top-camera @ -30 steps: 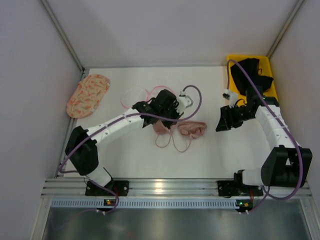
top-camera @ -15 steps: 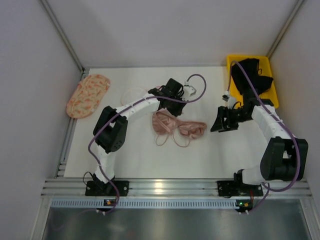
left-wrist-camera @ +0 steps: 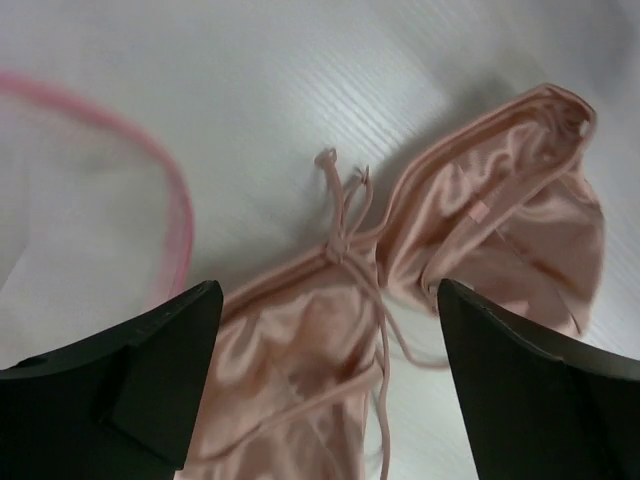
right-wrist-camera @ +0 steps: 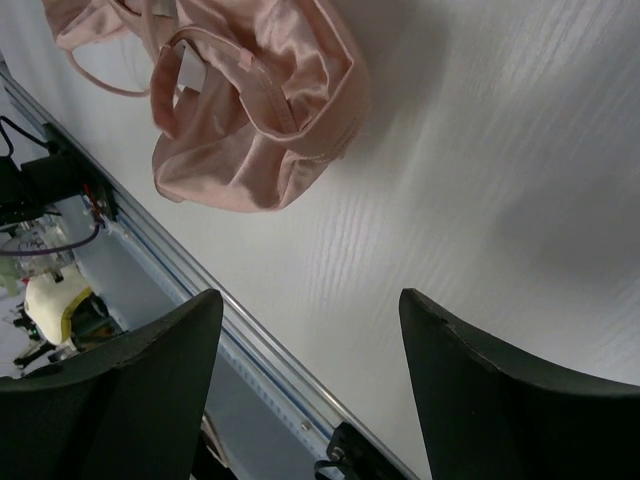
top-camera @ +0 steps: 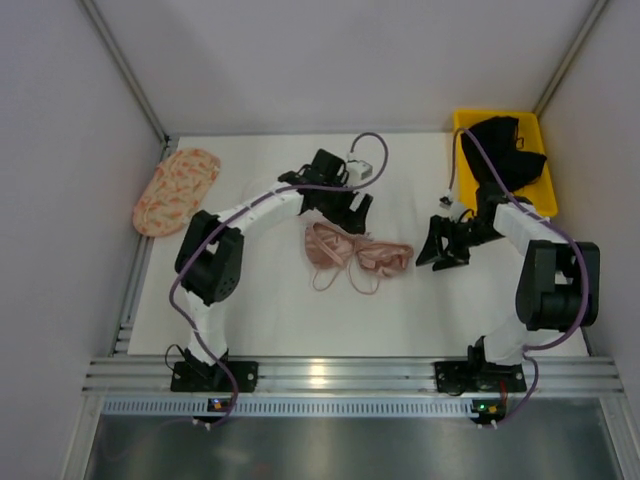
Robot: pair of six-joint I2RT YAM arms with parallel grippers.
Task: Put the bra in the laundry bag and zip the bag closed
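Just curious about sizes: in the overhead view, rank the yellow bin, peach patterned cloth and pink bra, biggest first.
1. yellow bin, clearly largest.
2. peach patterned cloth and pink bra: too alike in spread to rank.

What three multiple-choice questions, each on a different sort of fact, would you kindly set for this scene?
1. What colour is the bin that holds the black garment?
A. Yellow
B. Blue
C. Green

2. Where does the bra lie?
A. In the bin
B. On the white table
C. Under the black garment

3. How does the left tool stand?
A. Shut on a strap
B. Shut on nothing
C. Open above the bra

Answers:
1 A: the bin's rim shows bright yellow at the table's far right corner.
2 B: the bra lies spread on the bare tabletop, well clear of the bin.
3 C: the left wrist view shows the tool spread wide over the bra, gripping nothing.
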